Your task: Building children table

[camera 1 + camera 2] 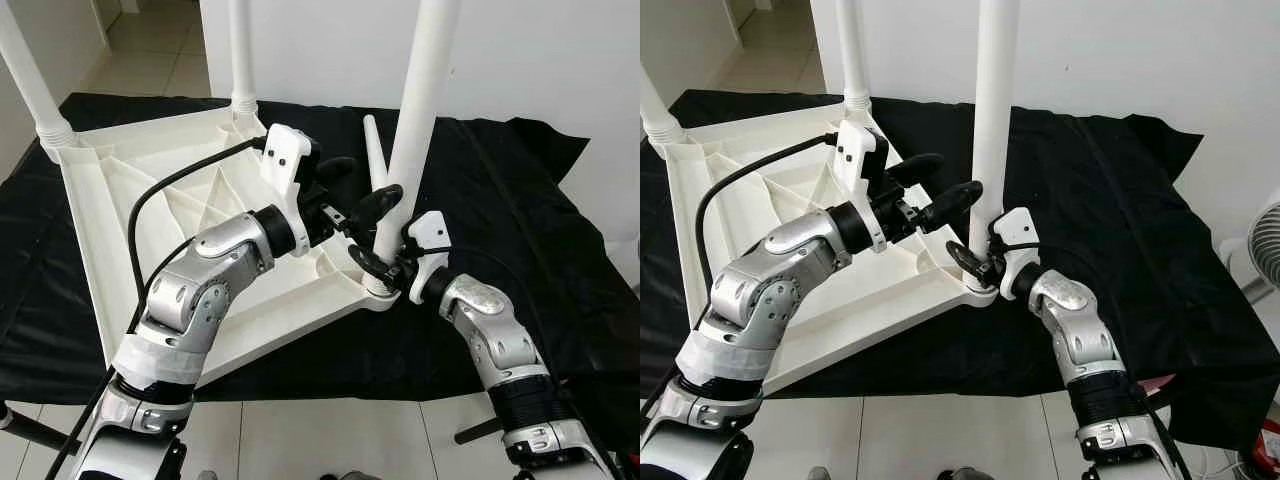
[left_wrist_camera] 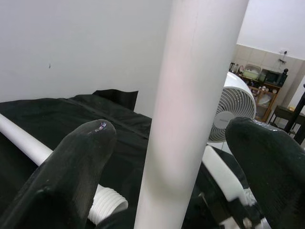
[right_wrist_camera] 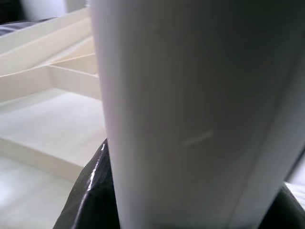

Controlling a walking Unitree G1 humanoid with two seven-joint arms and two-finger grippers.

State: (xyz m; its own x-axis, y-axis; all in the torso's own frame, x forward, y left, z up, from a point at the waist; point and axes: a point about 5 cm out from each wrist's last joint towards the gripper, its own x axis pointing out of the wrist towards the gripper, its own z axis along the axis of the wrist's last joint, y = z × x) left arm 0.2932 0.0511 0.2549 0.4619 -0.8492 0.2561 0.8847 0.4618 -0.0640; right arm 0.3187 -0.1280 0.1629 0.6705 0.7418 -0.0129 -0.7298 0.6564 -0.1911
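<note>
Left eye view has three legs standing in the upturned tabletop (image 1: 150, 200), my right gripper (image 1: 378, 262) clamped low on the near-corner leg (image 1: 415, 120), my left gripper (image 1: 362, 195) spread open around it, and a fourth leg (image 1: 376, 150) loose on the black cloth (image 1: 520, 220), probably next.

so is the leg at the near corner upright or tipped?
Upright: the leg rises straight from the tabletop's corner socket, right gripper at its base.

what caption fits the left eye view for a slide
Both claws, left and right, at an upright leg on the upturned tabletop.
</note>
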